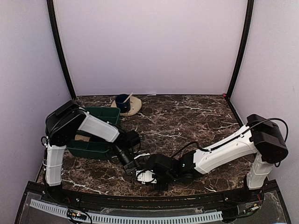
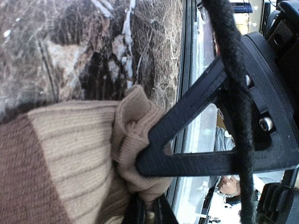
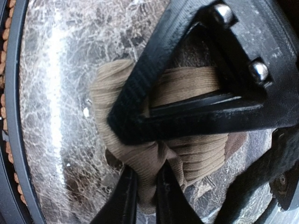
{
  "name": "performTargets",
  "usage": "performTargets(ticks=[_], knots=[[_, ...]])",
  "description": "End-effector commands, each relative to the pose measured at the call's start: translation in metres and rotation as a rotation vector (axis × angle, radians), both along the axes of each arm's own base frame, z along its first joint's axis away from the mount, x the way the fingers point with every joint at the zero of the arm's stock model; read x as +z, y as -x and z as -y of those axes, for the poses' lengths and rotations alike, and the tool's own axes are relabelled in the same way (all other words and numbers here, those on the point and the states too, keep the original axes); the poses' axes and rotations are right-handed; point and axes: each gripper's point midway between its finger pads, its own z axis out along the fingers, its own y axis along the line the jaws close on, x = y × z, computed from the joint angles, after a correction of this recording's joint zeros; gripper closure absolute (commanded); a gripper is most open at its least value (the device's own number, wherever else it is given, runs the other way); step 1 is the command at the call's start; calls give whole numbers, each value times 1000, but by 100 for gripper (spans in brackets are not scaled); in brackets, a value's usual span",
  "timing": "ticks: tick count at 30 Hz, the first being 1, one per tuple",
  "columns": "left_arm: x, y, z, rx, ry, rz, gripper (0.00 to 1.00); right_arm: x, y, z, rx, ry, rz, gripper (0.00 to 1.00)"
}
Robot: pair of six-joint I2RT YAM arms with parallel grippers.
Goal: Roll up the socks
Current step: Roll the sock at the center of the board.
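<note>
The left claw point(image 2: 145, 212), nearly closed, pinches a fold of the tan sock point(image 2: 70, 149) on the marble surface point(image 2: 70, 42). The right claw point(image 3: 144, 198) also clamps its bunched cloth.

You're in a robot lab test cell. Plain pale panels point(image 1: 149, 46) close off three sides of the marble-patterned worktop point(image 1: 196, 116), joined by black frame posts point(image 1: 60, 51). The left arm point(image 1: 96, 127) and right arm point(image 1: 224, 149) are bolted at its near edge. A slotted cable duct point(image 1: 140, 217) runs along that edge.
</note>
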Motion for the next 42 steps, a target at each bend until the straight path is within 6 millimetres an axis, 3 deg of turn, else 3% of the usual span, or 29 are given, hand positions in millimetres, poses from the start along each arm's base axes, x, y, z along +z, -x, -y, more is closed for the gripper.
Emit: performTargets(ticks=[1,15,23,33,38,42], knots=[[-12,-10,-8,14,-71,49,98,-25,9,25,-13,106,-103,91],[32,-57,-15,210,5,224,73,-30,14,36,-55,124,-225,97],[47,-77,-26,316,-12,344,73,-25,15,33,-90,100,-322,99],[70,-116,-57,650,-83,605,74,-20,14,29,-135,109,-504,100],[87,-112,-76,792,-19,687,76,-17,12,27,-157,113,-595,100],[101,-94,-75,813,63,798,77,-17,5,26,-181,116,-656,100]])
